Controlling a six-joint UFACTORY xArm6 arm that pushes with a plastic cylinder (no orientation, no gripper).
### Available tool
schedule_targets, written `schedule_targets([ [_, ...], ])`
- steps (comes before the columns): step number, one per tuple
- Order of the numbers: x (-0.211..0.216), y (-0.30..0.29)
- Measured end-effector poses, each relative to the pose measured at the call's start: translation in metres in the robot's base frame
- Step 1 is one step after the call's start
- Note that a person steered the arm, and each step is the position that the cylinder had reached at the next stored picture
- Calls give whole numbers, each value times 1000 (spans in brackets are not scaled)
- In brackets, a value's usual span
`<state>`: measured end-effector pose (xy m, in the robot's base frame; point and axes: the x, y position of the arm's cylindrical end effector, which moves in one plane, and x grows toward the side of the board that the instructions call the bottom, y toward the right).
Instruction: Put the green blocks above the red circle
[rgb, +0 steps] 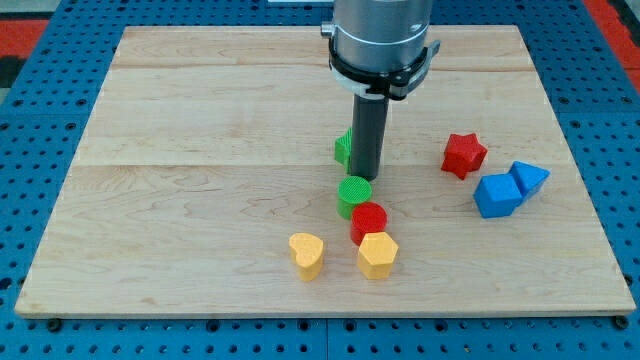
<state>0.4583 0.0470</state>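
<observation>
My tip (360, 177) is near the middle of the table (200, 200), at the lower end of the dark rod. The rod has no fingers, so nothing is apart, together or clamped here. The tip stands just above the green circle (354, 193) in the view and looks to touch its upper edge, but I cannot tell this for sure. A second green block (343, 148) is just left of the rod and partly hidden behind it; its shape cannot be made out.

The red circle (368, 219) lies just below and a little right of the green circle, touching it. The yellow hexagon (377, 255) touches the red circle from below. The yellow heart (307, 253) is to the left of the hexagon, apart from it.

On the view's right, well apart from this group, is the red star (464, 154). Near it, lower right, the blue cube (497, 194) and another blue block (529, 178) touch each other.
</observation>
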Motion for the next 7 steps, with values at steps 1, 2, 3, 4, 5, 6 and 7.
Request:
schedule_targets([
  [1,1,8],
  [2,4,-18],
  [3,4,-27],
  [4,7,-16],
  [5,6,-2],
  [6,6,19],
  [7,10,15],
])
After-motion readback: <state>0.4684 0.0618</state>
